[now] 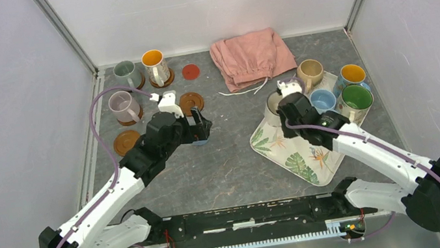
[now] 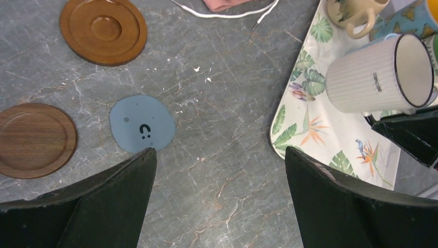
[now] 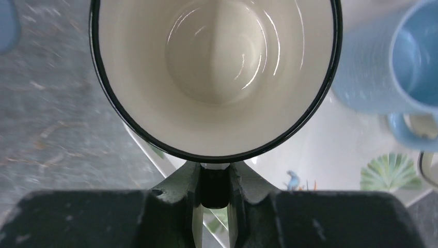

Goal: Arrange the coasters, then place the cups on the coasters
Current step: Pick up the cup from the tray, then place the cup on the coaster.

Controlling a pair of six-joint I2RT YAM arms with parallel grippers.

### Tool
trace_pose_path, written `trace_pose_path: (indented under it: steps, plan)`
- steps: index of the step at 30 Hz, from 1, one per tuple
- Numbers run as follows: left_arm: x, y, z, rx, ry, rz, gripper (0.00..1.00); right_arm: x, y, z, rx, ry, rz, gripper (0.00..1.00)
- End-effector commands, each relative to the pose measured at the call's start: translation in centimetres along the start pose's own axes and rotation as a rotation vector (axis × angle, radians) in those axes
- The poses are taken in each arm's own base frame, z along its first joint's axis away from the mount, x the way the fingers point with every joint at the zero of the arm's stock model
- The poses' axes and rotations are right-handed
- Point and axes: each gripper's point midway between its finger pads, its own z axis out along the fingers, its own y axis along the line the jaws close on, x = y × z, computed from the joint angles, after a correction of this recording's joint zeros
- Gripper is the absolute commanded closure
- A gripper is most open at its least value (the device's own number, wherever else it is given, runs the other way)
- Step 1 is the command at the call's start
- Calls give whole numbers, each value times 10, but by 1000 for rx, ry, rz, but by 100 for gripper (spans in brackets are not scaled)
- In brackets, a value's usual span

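Pinches the cream, black-rimmed ceramic mug [image 3: 214,77] by its handle, apparently, with the right fingers [image 3: 183,199] at the left edge of the leaf-patterned tray [image 2: 315,134], holds the left fingers [image 2: 103,206] spread left of that tray, and on so narrow a hold risks swinging it into the light blue mug [image 3: 372,67] alongside.

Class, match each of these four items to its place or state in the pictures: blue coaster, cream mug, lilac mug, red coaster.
Items:
1 blue coaster
2 cream mug
3 lilac mug
4 red coaster

Places or states:
A standing on a brown coaster
B gripped by the shut right end effector
C no cup on it, left of the pink cloth
D no cup on it, below the open left end effector

Pairs: 1-D; 2-B; 3-A; 4-C
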Motion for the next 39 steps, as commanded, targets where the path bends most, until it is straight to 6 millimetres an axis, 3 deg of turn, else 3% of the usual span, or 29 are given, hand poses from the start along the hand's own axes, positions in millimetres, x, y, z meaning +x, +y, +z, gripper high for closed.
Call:
trace_pose_path:
  steps: [1, 12, 19, 24, 33, 39]
  plan:
    - [-24, 5, -11, -14, -111, 2, 0, -85, 31, -16, -71, -221, 3, 100]
    - [-32, 25, -49, -70, -187, 15, 0, -157, 103, 5, -153, -276, -142, 100]
    - [-25, 33, -68, -68, -183, 31, 0, -188, 137, 28, -179, -296, -199, 100]
    - [-21, 38, -81, -70, -191, 30, 0, -221, 162, 43, -182, -332, -246, 100]
    - [-20, 51, -95, -104, -207, 64, 0, -265, 208, 86, -209, -401, -325, 100]
    - [-17, 55, -96, -120, -209, 69, 0, -279, 231, 118, -228, -469, -373, 100]
